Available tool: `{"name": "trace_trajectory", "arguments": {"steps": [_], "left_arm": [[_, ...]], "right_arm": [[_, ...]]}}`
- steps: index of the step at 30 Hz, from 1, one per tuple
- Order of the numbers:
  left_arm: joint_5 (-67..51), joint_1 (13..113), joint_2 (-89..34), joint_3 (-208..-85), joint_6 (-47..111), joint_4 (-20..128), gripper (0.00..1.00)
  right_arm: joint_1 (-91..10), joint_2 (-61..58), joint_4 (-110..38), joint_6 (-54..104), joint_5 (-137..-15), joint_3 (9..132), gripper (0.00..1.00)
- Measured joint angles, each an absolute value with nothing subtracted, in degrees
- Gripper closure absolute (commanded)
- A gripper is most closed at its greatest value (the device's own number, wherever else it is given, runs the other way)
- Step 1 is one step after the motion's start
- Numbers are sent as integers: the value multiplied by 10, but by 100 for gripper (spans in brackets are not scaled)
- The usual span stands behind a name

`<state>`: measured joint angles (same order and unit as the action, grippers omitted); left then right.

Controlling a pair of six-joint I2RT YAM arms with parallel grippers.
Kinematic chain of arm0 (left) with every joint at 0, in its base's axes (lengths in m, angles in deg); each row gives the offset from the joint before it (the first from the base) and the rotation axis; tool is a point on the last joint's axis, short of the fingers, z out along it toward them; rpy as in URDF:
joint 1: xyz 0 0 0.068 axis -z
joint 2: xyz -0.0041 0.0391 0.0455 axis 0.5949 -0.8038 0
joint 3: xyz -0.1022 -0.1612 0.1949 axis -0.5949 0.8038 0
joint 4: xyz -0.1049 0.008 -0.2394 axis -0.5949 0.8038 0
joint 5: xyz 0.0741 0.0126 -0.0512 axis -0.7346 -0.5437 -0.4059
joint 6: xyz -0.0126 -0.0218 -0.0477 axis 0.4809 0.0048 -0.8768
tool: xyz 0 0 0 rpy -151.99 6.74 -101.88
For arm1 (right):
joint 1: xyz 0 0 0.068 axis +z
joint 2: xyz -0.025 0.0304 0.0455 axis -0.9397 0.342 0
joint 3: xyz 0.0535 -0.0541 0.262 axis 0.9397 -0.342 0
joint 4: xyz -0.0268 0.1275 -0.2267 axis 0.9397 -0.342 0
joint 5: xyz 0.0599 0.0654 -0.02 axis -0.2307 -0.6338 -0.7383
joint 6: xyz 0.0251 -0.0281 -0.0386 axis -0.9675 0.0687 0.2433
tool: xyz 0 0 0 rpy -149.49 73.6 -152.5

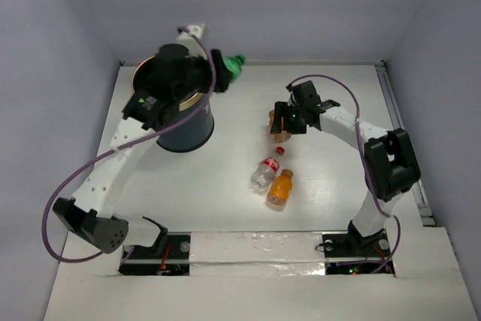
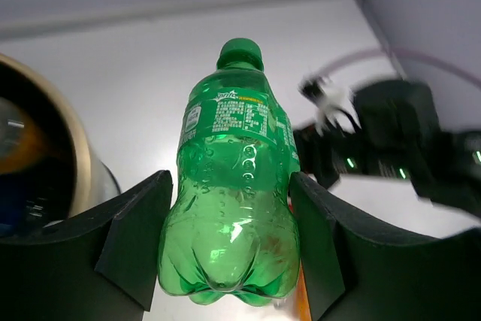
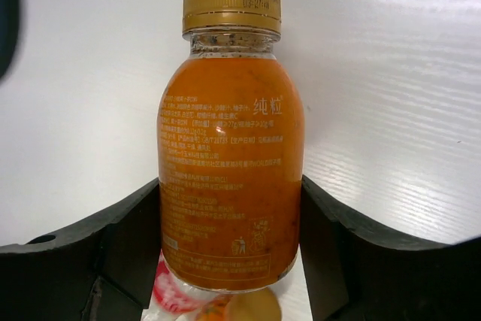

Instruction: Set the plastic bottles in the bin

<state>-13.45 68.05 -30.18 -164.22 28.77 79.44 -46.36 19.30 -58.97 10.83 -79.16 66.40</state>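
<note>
Clamping the green bottle in the left claw just beside the bin rim, not yet releasing. Gripping the gold-capped orange bottle in the right claw at mid-counter. Leaving the clear bottle and second orange bottle lying nearby.

The top external camera is looking down from above and behind the arm bases, taking in the whole white table from far off. The left wrist camera is looking out between its own fingers, very close on a green bottle, with the bin edging in at left. The right wrist camera is sitting just as close on an orange bottle. The overhead view is sharing both bottles and the bin
</note>
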Motion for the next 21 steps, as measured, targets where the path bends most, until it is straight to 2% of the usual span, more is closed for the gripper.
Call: {"name": "trace_trajectory", "arguments": {"steps": [5, 7, 8, 9, 11, 12, 15, 21], "left_arm": [[-122, 541, -290, -1676, 261, 797, 54], [-121, 496, -300, -1676, 254, 810, 51], [-122, 479, -307, -1676, 252, 818, 48], [-124, 466, -315, -1675, 250, 825, 37], [-126, 447, -325, -1664, 247, 829, 25], [-130, 437, -327, -1657, 244, 832, 15], [-136, 417, -327, -1641, 238, 839, 5], [-144, 405, -296, -1639, 233, 838, 8]], "right_arm": [[-464, 114, -598, 96, -802, 701, 43], [-464, 83, -598, 86, -816, 728, 43], [-464, 71, -599, 80, -823, 745, 43], [-464, 60, -598, 72, -832, 766, 43], [-460, 46, -595, 58, -846, 810, 43], [-456, 45, -596, 49, -851, 838, 43], [-433, 61, -597, 27, -863, 922, 43], [-354, 179, -597, -13, -876, 1136, 43]]}}
